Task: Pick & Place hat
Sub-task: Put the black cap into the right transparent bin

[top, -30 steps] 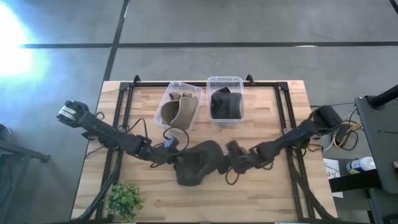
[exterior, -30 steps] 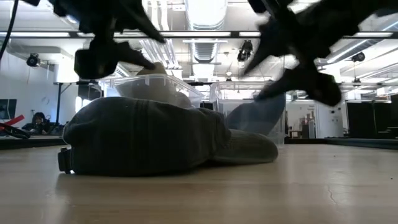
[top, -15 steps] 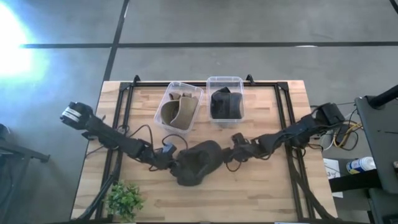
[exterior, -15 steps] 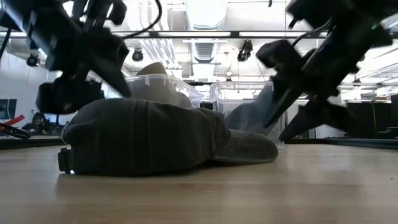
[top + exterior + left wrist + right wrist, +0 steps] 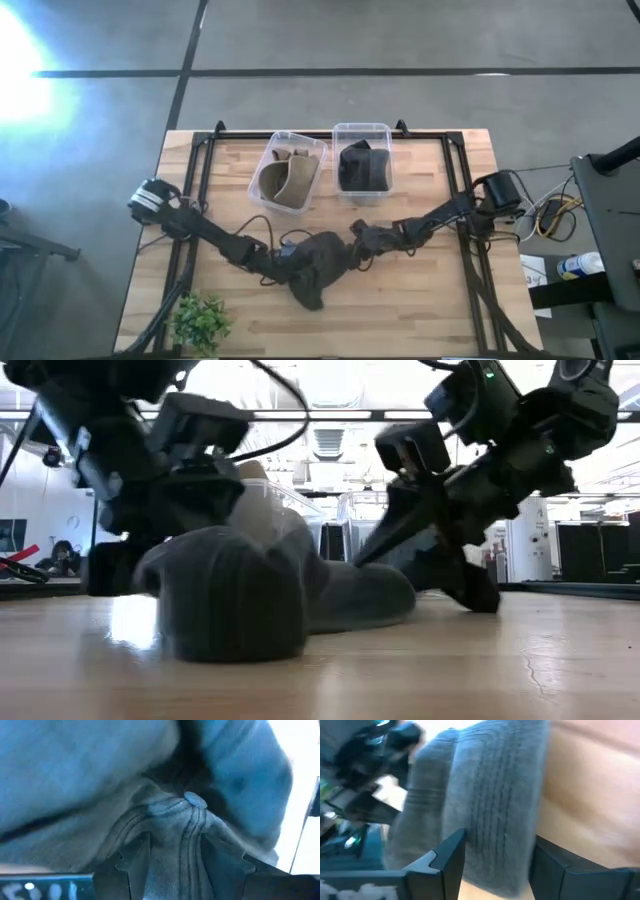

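A dark grey hat (image 5: 320,262) lies bunched on the wooden table between my two grippers, resting on its rim and brim (image 5: 370,598). My left gripper (image 5: 288,256) sits at the hat's left side and is part open at its crown (image 5: 75,780). My right gripper (image 5: 357,240) is at the hat's right side and open. Its fingers (image 5: 451,862) stand on either side of the stitched brim (image 5: 492,820); I cannot tell whether they touch it. In the low view the left gripper (image 5: 185,510) looms over the crown (image 5: 225,595), and the right gripper (image 5: 430,565) slants down at the brim. My left gripper has a gathered ridge of crown cloth (image 5: 172,852) between its two fingers, just below the top button (image 5: 194,800). The fingers come low, slanting down from the table's left. The cloth puckers into folds between them, and the hat stays on the table.
Two clear plastic bins stand toward the far edge: one (image 5: 290,170) holds a tan hat, the other (image 5: 362,162) a dark hat. A small green plant (image 5: 200,320) sits at the near left corner. Black frame rails (image 5: 190,200) run along both table sides.
My left gripper has dropped to the crown. My right gripper has come down and moved left to the brim. The hat, once spread wide and flat, is now bunched narrower and turned, with one part pointing toward the near edge.
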